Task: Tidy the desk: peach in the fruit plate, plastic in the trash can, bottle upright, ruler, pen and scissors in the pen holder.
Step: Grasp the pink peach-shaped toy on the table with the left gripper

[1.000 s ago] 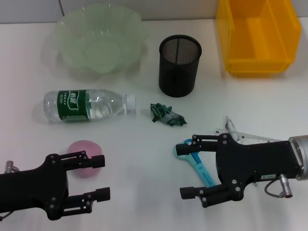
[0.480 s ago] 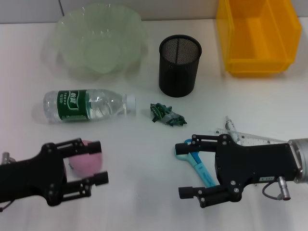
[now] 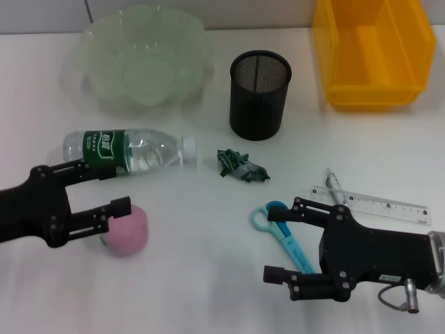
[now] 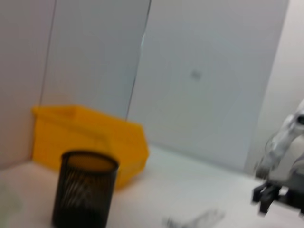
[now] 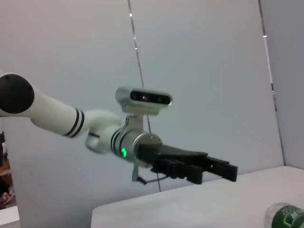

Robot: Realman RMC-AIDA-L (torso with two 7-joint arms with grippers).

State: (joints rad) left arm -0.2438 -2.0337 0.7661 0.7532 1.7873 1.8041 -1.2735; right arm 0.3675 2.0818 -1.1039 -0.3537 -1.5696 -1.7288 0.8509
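Left tool (image 3: 108, 186) over white desk (image 3: 195, 278), grey wall (image 5: 199, 71) behind.

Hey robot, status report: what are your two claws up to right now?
Left gripper open, beside pink peach, not gripping. Right gripper open, above blue scissors. Clear plastic bottle lying flat.

White desk (image 3: 208, 229): bowl (image 3: 139, 59), bottle (image 3: 128, 151), peach (image 3: 128, 233), scissors (image 3: 285, 233), ruler (image 3: 379, 204).

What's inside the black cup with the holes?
The pen holder looks empty as far as its mesh inside shows; the bottom is too dark to see. Pen, ruler and scissors lie outside.
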